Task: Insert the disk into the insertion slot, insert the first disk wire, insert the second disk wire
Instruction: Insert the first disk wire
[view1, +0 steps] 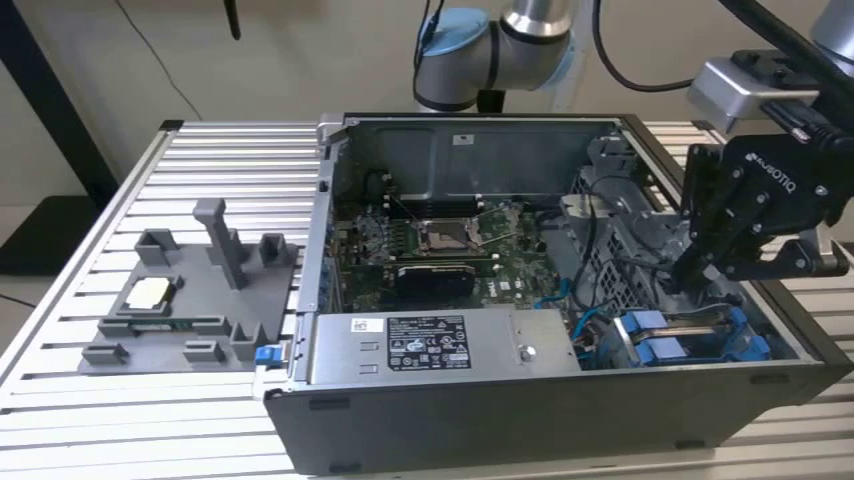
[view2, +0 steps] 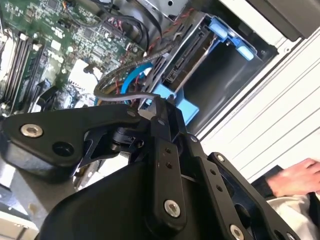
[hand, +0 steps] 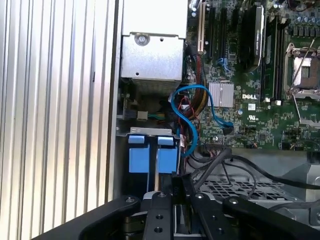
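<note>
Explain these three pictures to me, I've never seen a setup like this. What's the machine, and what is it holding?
It is a robot arm working inside an open computer case on a slatted table. One picture looks on from outside; the other two come from cameras riding at the arm's wrist. Its black hand is closed on a grey wire near the disk, which sits in its blue frame in the slot. A grey parts tray lies beside the case.
</note>
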